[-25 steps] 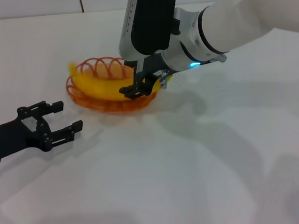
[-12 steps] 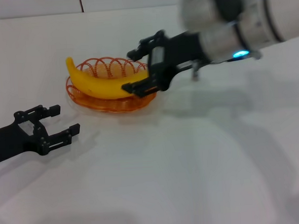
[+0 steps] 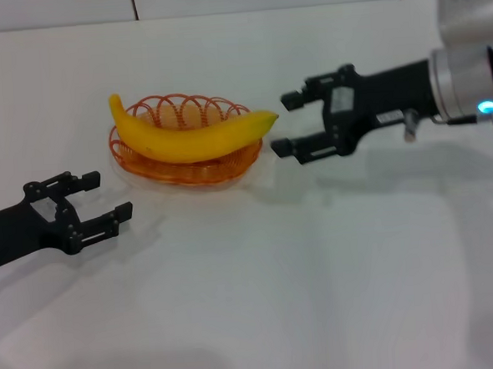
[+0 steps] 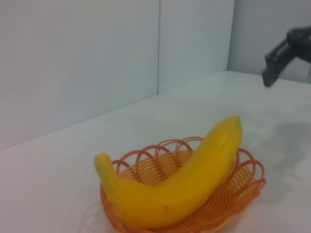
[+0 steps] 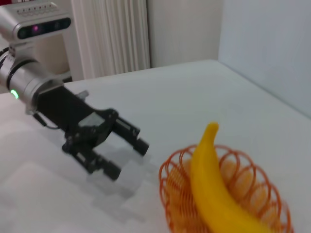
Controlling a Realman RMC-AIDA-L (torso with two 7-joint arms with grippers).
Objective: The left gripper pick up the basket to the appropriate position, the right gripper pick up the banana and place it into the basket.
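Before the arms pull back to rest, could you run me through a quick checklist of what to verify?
1. Banana in basket: ok, lying across it, tips over the rim.
2. Right gripper let go: ok, open, apart from the banana.
3. Left gripper off the basket: ok, open, beside it.
4. Basket flat on the table: ok.
5. Banana steady: ok.

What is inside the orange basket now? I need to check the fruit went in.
The banana lies in the basket, both tips overhanging the rim. The floor beneath it is hidden. Both the right gripper and the left gripper are open and clear.
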